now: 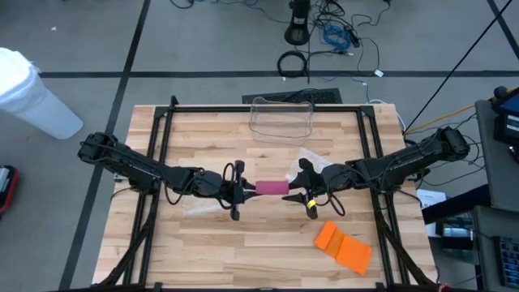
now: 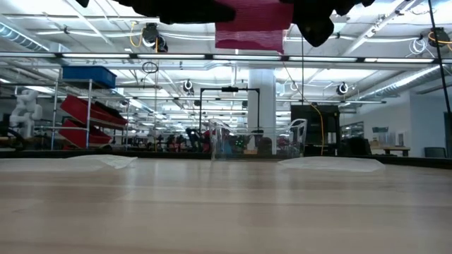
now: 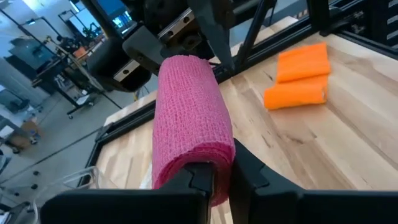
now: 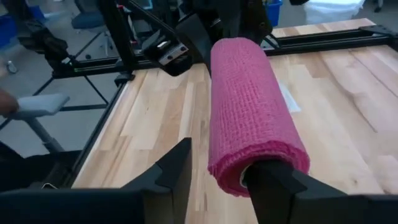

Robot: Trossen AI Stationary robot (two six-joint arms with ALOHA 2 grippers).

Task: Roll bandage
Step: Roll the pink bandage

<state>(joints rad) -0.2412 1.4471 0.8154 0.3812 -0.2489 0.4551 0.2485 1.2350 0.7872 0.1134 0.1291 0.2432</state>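
The pink bandage roll (image 1: 272, 188) is held lengthwise above the middle of the wooden table (image 1: 243, 243), between the two grippers. Its left end is clamped by the left gripper (image 1: 237, 195), whose fingers are closed on it. At its right end, the right gripper (image 1: 302, 189) is seen with fingers parted, one finger (image 4: 273, 183) inside the core; an orange bandage (image 1: 343, 245) is seen near right.

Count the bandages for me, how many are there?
2: a pink bandage roll held up between both grippers, and an orange bandage lying on the table near the right arm. None seem hidden.
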